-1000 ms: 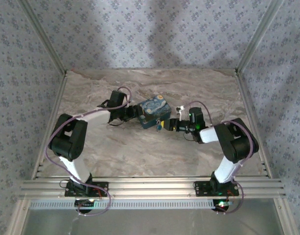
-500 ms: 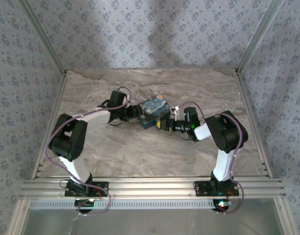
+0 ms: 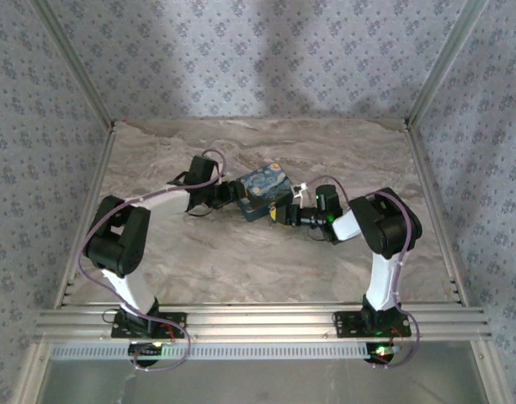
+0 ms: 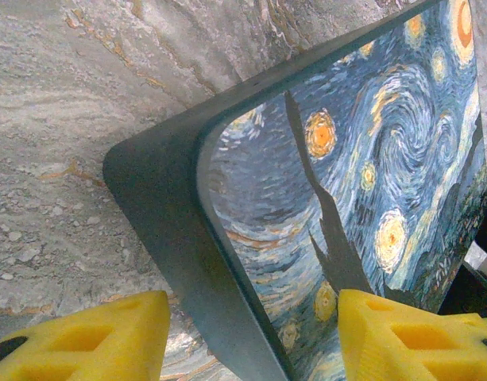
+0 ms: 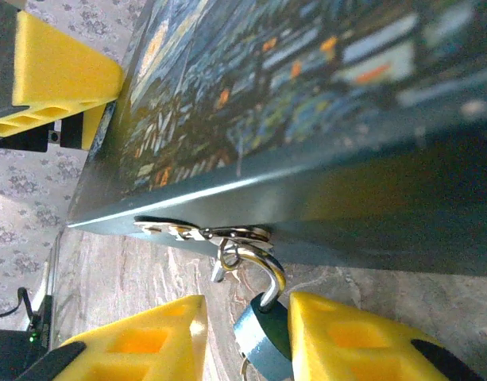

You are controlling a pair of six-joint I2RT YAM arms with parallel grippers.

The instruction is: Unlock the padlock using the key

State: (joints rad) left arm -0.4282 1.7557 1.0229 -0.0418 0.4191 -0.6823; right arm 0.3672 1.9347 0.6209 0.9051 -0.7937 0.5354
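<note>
A flat box [image 3: 266,192] printed with a night-sky painting lies mid-table. My left gripper [image 3: 237,195] is shut on its left end, and the pads straddle the box's teal edge [image 4: 219,302] in the left wrist view. A metal hasp [image 5: 203,232] sits on the box's side. A small teal-blue padlock [image 5: 263,341] hangs from the hasp by its silver shackle [image 5: 268,270]. My right gripper [image 5: 247,333] is open around the padlock's body, which rests against the right-hand pad [image 5: 338,333], with a gap to the other pad. I cannot make out the key.
The table is marble-patterned [image 3: 241,261], with patterned walls behind it and aluminium posts at the corners. An aluminium rail [image 3: 258,320] runs along the near edge. The right arm's elbow [image 3: 392,223] is bent well out to the right of the box.
The right arm has moved slightly left and down, with its gripper still by the box's near right edge. The box and the left arm have not moved.
</note>
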